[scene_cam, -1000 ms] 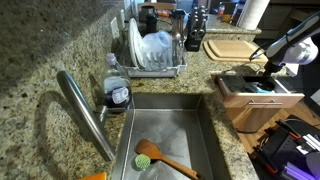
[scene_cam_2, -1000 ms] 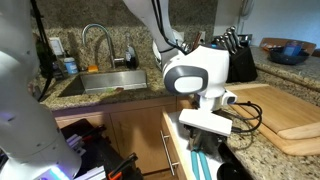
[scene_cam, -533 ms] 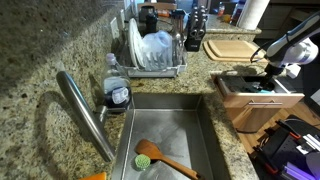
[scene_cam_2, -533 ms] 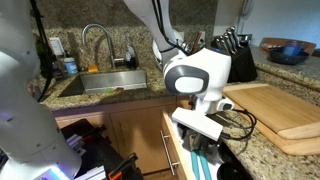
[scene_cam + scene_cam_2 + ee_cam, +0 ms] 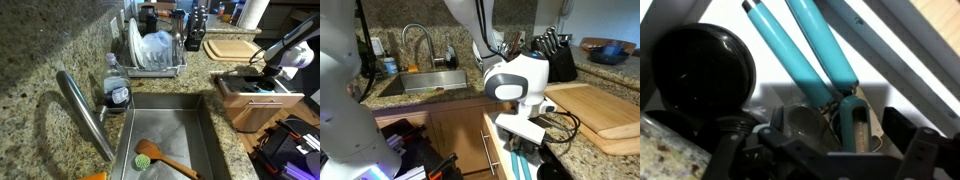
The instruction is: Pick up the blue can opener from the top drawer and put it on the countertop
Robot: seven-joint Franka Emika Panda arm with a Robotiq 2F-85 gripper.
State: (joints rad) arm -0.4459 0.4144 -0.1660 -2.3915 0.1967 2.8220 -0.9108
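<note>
The blue can opener [image 5: 805, 50] lies in the top drawer [image 5: 770, 100], its two teal handles pointing up and left and its metal head [image 5: 845, 118] low in the wrist view. My gripper [image 5: 830, 155] is open and reaches down into the drawer, with one dark finger on each side of the opener's head; no contact shows. In both exterior views the gripper [image 5: 267, 80] [image 5: 525, 140] hangs inside the open drawer [image 5: 250, 100] [image 5: 496, 150] over the teal tool [image 5: 266, 88] [image 5: 519, 166]. The granite countertop [image 5: 60, 50] [image 5: 580, 150] surrounds it.
A round black utensil [image 5: 698, 65] lies in the drawer beside the opener. A wooden cutting board [image 5: 232, 47] [image 5: 603, 112] lies on the counter by the drawer. The sink [image 5: 165, 135] [image 5: 425, 80], faucet [image 5: 85, 110], dish rack [image 5: 150, 50] and knife block [image 5: 558, 60] stand nearby.
The wrist has sunk slightly, bringing the gripper a little deeper into the drawer over the can opener. The opener has not moved.
</note>
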